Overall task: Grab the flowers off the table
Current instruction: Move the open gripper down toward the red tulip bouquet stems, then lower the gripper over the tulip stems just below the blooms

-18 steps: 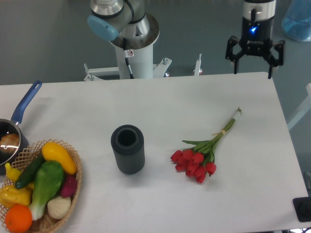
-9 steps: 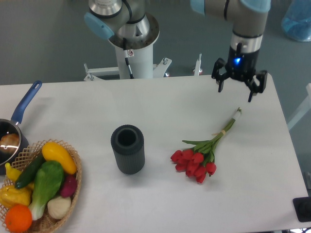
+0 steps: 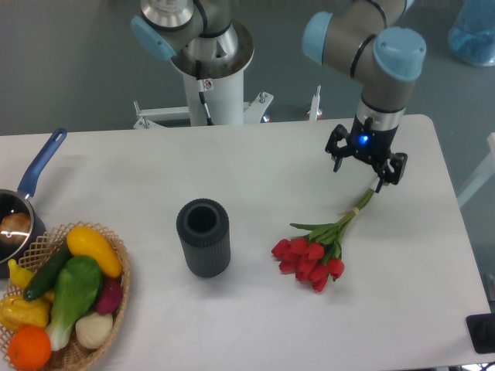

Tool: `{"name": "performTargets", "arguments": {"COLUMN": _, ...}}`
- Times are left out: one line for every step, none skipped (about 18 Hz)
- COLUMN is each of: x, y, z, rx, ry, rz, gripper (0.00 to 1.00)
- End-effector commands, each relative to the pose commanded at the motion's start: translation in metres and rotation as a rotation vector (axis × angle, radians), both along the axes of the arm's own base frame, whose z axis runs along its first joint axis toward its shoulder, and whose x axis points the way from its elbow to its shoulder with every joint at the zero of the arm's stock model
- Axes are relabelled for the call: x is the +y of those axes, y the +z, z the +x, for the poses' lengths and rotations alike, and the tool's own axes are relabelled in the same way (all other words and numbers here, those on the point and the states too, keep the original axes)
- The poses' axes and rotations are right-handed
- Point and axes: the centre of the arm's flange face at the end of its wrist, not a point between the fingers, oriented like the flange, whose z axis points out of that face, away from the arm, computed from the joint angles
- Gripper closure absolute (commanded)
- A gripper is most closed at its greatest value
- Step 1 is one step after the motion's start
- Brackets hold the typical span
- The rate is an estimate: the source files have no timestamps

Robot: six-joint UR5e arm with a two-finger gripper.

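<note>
Gripper: your one gripper [image 3: 364, 165] has its fingers spread apart, holding nothing, and hangs over the stem tips near the surface's far right corner.
Flowers: you have one bunch of flowers [image 3: 323, 247] lying flat on the surface [image 3: 255, 325], right of centre, red heads towards the near edge, stems running up to the gripper.
Vase: one vase [image 3: 203, 237] stands upright at mid-surface, well apart from the bunch.
Basket: one basket [image 3: 120, 290] of vegetables sits at the near left corner.
Pan: one pan [image 3: 31, 185] rests at the left edge.
</note>
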Motion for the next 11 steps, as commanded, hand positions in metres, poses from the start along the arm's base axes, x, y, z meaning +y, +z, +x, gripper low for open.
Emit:
{"name": "performTargets", "arguments": {"x": 0.004, "y": -0.003, "z": -0.004, "rx": -0.010, "ry": -0.002, "rz": 0.022, "gripper": 0.00}}
{"name": "performTargets", "arguments": {"x": 0.006, "y": -0.006, "z": -0.008, "rx": -0.018, "ry": -0.003, "rz": 0.031, "gripper": 0.00}}
{"name": "performTargets", "arguments": {"x": 0.009, "y": -0.010, "z": -0.011, "rx": -0.020, "ry": -0.008, "rz": 0.031, "gripper": 0.00}}
{"name": "performTargets", "arguments": {"x": 0.010, "y": -0.014, "z": -0.014, "rx": -0.024, "ry": -0.009, "rz": 0.029, "gripper": 0.00}}
{"name": "performTargets", "arguments": {"x": 0.011, "y": -0.014, "z": -0.014, "rx": -0.022, "ry": -0.014, "rz": 0.030, "gripper": 0.00}}
{"name": "performTargets", "arguments": {"x": 0.011, "y": -0.015, "z": -0.015, "rx": -0.022, "ry": -0.018, "rz": 0.029, "gripper": 0.00}}
{"name": "performTargets", "arguments": {"x": 0.012, "y": -0.021, "z": -0.017, "rx": -0.028, "ry": -0.018, "rz": 0.027, "gripper": 0.00}}
{"name": "performTargets", "arguments": {"x": 0.013, "y": -0.025, "z": -0.018, "rx": -0.034, "ry": -0.019, "rz": 0.026, "gripper": 0.00}}
{"name": "performTargets", "arguments": {"x": 0.020, "y": -0.032, "z": -0.016, "rx": -0.044, "ry": -0.031, "rz": 0.022, "gripper": 0.00}}
{"name": "performTargets", "arguments": {"x": 0.025, "y": -0.035, "z": -0.013, "rx": -0.049, "ry": -0.040, "rz": 0.021, "gripper": 0.00}}
{"name": "performTargets", "arguments": {"x": 0.026, "y": -0.037, "z": -0.013, "rx": -0.049, "ry": -0.042, "rz": 0.020, "gripper": 0.00}}
